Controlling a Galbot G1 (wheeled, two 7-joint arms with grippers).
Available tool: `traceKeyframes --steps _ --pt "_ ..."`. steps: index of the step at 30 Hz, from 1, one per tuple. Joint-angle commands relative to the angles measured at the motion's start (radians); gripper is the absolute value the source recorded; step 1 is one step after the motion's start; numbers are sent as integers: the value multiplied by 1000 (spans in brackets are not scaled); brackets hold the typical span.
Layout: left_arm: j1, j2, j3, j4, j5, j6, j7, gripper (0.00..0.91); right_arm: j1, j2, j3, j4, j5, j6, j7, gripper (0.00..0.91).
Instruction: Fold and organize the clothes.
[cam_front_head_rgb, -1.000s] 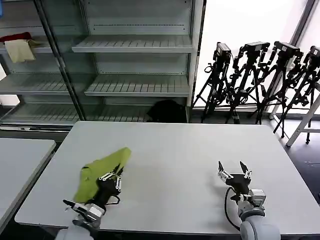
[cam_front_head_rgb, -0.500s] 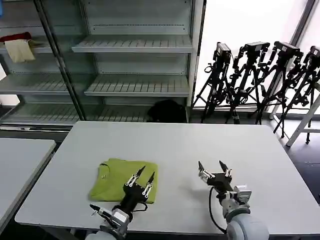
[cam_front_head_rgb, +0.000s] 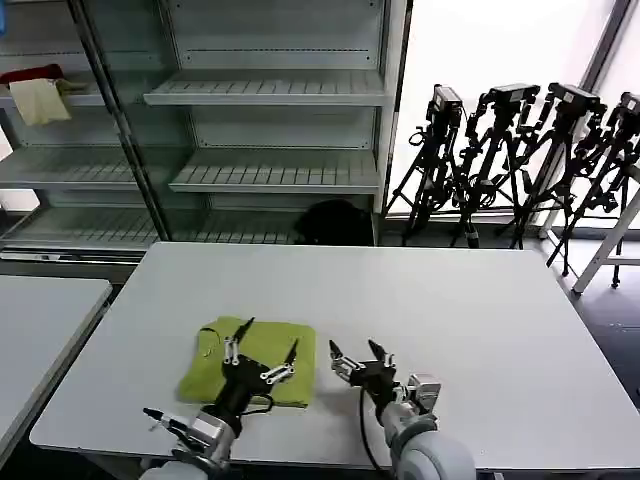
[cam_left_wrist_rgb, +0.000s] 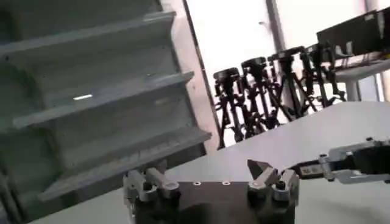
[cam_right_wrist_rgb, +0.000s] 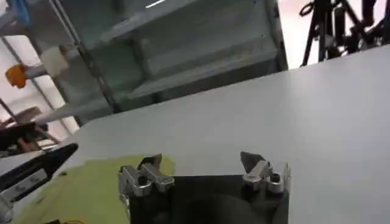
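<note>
Lime-green T-shirt lies folded flat on our table's near-left — our left gripper hovers spread over it, right gripper parted just beside, ready to tidy its edge.

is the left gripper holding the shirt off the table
No, the shirt lies folded flat on the table, and the left gripper is open above it, gripping nothing.
</note>
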Motion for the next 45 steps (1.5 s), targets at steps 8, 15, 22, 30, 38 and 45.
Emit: traceKeyframes --steps 8,15,22,30,38,45 --pt "51 -4 -338 -6 -267 6 -7 907 35 39 -189 -84 171 -20 138 0" --pt "54 -15 -332 -3 -269 5 -8 907 51 46 -162 -84 187 -20 164 0" --pt "52 -16 -347 5 -287 5 -8 907 63 49 -135 -117 199 -19 196 0" --pt "55 -17 -354 24 -297 -4 -9 907 62 52 -122 -103 196 -16 187 0" --pt "61 -19 -350 39 -297 -21 -9 907 63 11 -45 -46 208 -16 183 0" --pt "56 -20 -334 42 -292 -21 -8 907 32 -65 49 -1 265 -18 169 0"
